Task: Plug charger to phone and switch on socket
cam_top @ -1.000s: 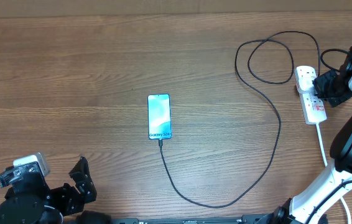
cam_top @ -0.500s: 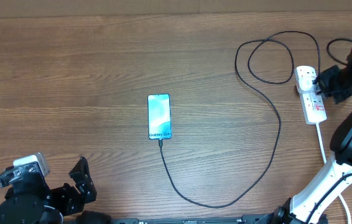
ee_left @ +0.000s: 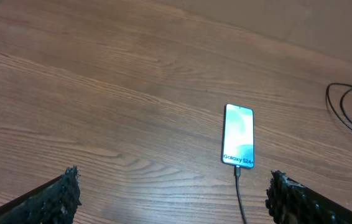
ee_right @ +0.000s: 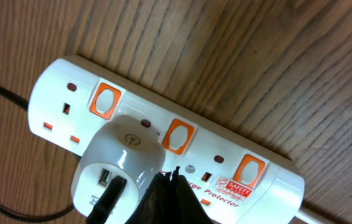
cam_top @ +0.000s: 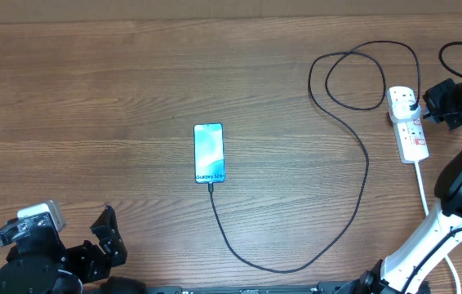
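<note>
The phone (cam_top: pixel 209 153) lies flat mid-table with its blue-teal screen up; it also shows in the left wrist view (ee_left: pixel 239 135). The charger, a thin black cable (cam_top: pixel 353 204), runs from the phone's near end in a wide loop to a white adapter (ee_right: pixel 119 167) plugged into the socket (cam_top: pixel 408 124), a white power strip with orange switches (ee_right: pixel 182 134). My right gripper (ee_right: pixel 175 177) is shut and empty, its tips just above the strip beside the adapter. My left gripper (ee_left: pixel 170 196) is open and empty, high at the front left, well short of the phone.
The strip's thick white cord (cam_top: pixel 424 192) runs toward the front right beside my right arm's base. The charger cable forms loops (cam_top: pixel 362 77) at the back right. The wooden table's far edge (cam_top: pixel 231 16) is at the top.
My right gripper has drawn back to the right, off the power strip's top and away from its switches. The phone, cable and left arm have not moved.
</note>
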Robot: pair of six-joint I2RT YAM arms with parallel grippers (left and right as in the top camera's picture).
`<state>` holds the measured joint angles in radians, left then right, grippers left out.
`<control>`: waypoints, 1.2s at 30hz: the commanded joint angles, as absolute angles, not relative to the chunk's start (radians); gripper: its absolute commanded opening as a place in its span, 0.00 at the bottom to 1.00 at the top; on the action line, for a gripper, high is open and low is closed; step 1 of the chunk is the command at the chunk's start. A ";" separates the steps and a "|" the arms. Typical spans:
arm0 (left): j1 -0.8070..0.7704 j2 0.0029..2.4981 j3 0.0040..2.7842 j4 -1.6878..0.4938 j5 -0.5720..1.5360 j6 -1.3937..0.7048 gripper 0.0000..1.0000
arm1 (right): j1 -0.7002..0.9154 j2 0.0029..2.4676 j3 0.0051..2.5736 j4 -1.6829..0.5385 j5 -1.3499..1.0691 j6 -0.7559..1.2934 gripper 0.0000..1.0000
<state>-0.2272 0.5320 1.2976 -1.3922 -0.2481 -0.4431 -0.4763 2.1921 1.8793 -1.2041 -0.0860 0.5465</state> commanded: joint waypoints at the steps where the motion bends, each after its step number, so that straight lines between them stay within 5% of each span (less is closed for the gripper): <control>1: -0.221 0.519 1.296 -1.391 -0.265 -0.457 1.00 | -0.478 2.247 1.892 -1.203 -0.080 0.521 0.04; 36: -0.221 0.519 1.296 -1.391 -0.265 -0.457 1.00 | -0.421 2.342 1.895 -1.189 -0.157 0.469 0.04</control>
